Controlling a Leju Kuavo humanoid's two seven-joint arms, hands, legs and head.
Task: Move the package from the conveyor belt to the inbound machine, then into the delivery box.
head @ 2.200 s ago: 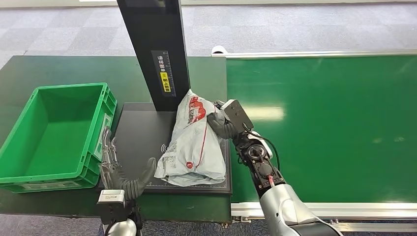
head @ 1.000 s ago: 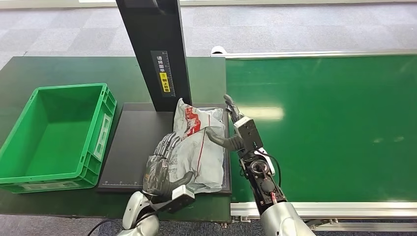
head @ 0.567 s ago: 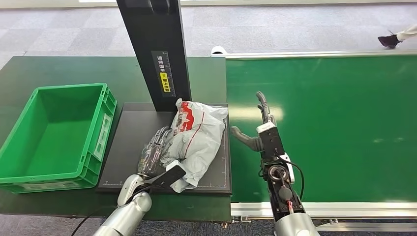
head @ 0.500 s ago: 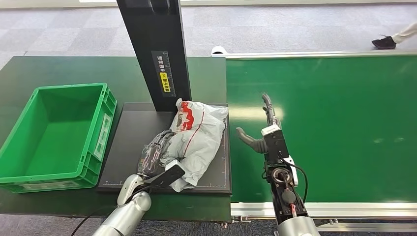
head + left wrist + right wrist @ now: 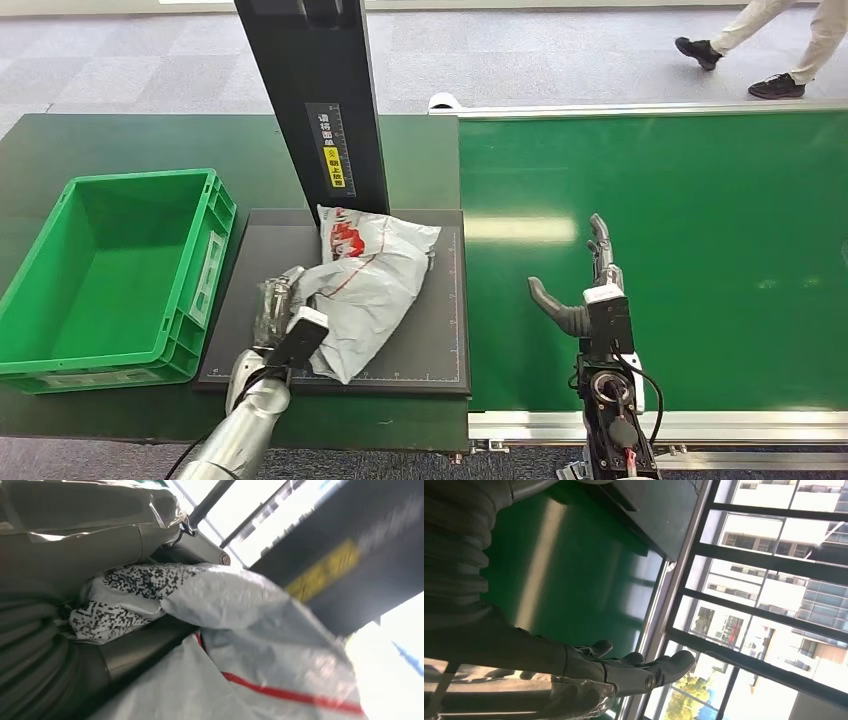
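The package (image 5: 368, 285), a grey-white mailer bag with red print, lay crumpled on the black platform of the inbound machine (image 5: 425, 340), just in front of the machine's dark upright column (image 5: 315, 100). The left hand (image 5: 283, 315) gripped the bag's near left edge, fingers closed into the plastic. The green delivery box (image 5: 105, 275) stood just left of the platform. The right hand (image 5: 590, 290) hung over the green conveyor belt (image 5: 690, 240), right of the platform, fingers spread, holding nothing. A person's legs (image 5: 770, 45) crossed the floor beyond the belt.
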